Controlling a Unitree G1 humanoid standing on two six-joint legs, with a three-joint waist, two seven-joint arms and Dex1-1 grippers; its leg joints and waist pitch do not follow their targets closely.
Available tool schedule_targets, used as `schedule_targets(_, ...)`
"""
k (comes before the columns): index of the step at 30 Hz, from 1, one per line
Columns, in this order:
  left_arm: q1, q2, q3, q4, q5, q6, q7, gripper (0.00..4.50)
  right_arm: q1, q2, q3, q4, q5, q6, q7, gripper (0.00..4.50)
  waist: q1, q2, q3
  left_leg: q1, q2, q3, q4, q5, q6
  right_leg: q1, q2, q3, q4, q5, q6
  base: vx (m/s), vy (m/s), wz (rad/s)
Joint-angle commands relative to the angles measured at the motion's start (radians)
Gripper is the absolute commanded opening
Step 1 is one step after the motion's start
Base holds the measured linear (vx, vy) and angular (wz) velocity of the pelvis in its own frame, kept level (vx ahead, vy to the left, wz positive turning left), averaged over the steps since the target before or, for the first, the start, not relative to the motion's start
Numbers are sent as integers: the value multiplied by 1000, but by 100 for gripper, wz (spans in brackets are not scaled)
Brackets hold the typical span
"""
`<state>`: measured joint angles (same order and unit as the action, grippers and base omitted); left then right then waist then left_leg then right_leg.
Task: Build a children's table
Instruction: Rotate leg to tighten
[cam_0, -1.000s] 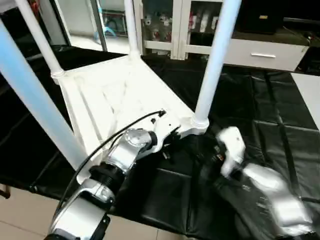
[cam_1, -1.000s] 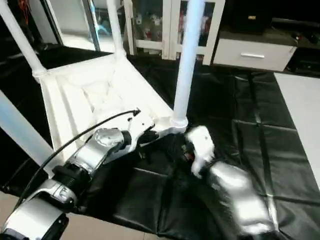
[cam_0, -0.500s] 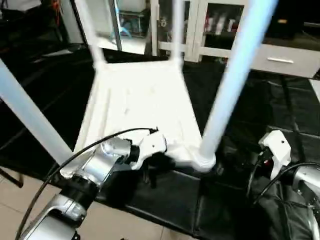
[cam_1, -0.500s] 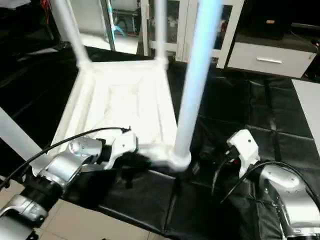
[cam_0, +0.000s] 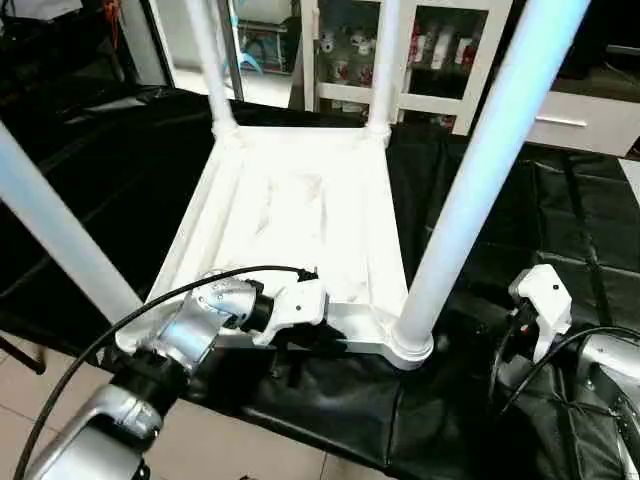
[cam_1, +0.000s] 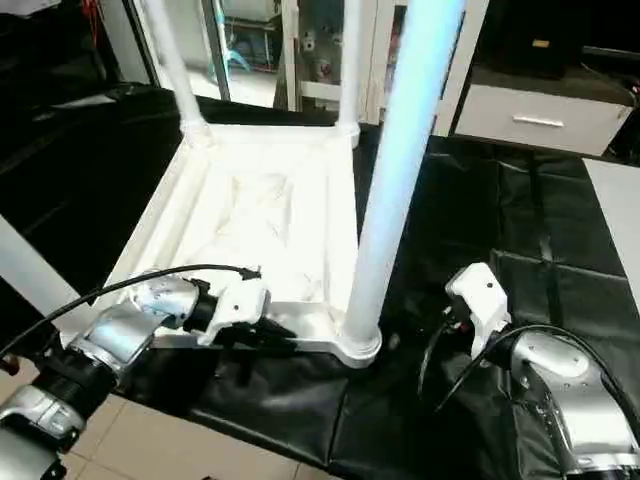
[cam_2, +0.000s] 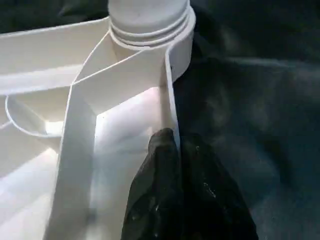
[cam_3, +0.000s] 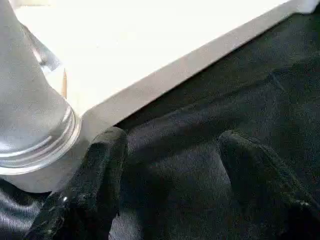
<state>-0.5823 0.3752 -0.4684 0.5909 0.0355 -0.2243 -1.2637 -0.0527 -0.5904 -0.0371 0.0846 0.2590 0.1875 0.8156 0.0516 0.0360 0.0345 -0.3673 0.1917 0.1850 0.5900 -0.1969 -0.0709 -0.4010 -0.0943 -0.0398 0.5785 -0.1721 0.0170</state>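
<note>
Left eye view, bottom left: the left gripper (cam_0: 300, 335) pinches the near rim of the children's table (cam_0: 290, 215), fingers closed on its thin wall. At lower right the right gripper (cam_3: 167, 185) stands open, empty, just beside the corner leg (cam_0: 480, 170). The table lies upside down at centre on the black-draped work table (cam_0: 560, 220); all four legs appear seated, so probably only turning over remains. The left wrist view alone reveals the pinch.
</note>
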Motion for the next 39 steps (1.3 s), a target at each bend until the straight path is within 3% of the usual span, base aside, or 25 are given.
schedule_targets(1,-14,19,-41,25,71,-57,-23,0,-15,3,1,3,-11,-10,6,317,-3,-21,-52,10,33,-5,-72,-220,87,42,-39,26,-61,-235,-218,0,0,0)
schedule_targets(2,-24,25,-44,42,80,-105,-19,0,-14,3,5,1,-9,-12,3,317,-2,-16,-52,8,32,-6,-73,-218,84,44,-40,26,-61,-231,-218,0,0,0)
schedule_targets(5,-36,34,-56,61,100,-170,-14,0,-14,5,6,4,-9,-18,1,317,-3,-20,-54,8,34,-6,-71,-207,81,46,-40,26,-55,-192,-227,0,0,0)
schedule_targets(11,-47,49,-72,104,123,-273,-18,0,-14,9,6,4,-11,-22,-1,317,1,-19,-58,7,34,-4,-66,-167,99,49,-39,25,-45,-115,-253,0,0,0)
schedule_targets(12,-51,49,-69,122,122,-299,-19,0,-15,9,6,5,-12,-22,-2,317,0,-23,-58,7,34,-3,-66,-166,101,49,-39,25,-44,-113,-255,0,0,0)
schedule_targets(21,-55,83,-62,176,131,-416,-17,0,-23,12,12,12,-18,-32,-3,317,4,-22,-56,9,35,-3,-67,-192,86,47,-40,25,-46,-159,-247,0,0,0)
schedule_targets(23,-53,85,-53,175,129,-412,-3,0,-24,14,15,12,-18,-31,-2,317,5,-23,-56,9,35,-2,-67,-188,86,47,-40,26,-44,-155,-248,0,0,0)
schedule_targets(25,-53,84,-44,173,132,-416,22,46,-25,16,17,11,-19,-30,-1,322,5,-23,-55,10,35,-1,-66,-196,85,45,-41,27,-46,-167,-248,0,0,0)
schedule_targets(31,-38,77,3,139,53,-380,-9,95,-27,25,20,12,-18,-31,2,322,6,-29,-54,8,35,-3,-68,-205,71,45,-41,27,-46,-200,-237,0,0,0)
schedule_targets(36,-10,80,58,47,-43,-354,2,129,-18,33,14,5,-15,-32,-4,322,8,-27,-53,7,36,-1,-65,-203,76,41,-40,28,-39,-163,-258,0,0,0)
schedule_targets(39,54,90,151,-148,-199,-144,19,129,4,51,-13,-42,-6,-19,-52,322,7,-23,-51,8,40,-1,-69,-217,61,42,-42,30,-34,-160,-273,0,0,0)
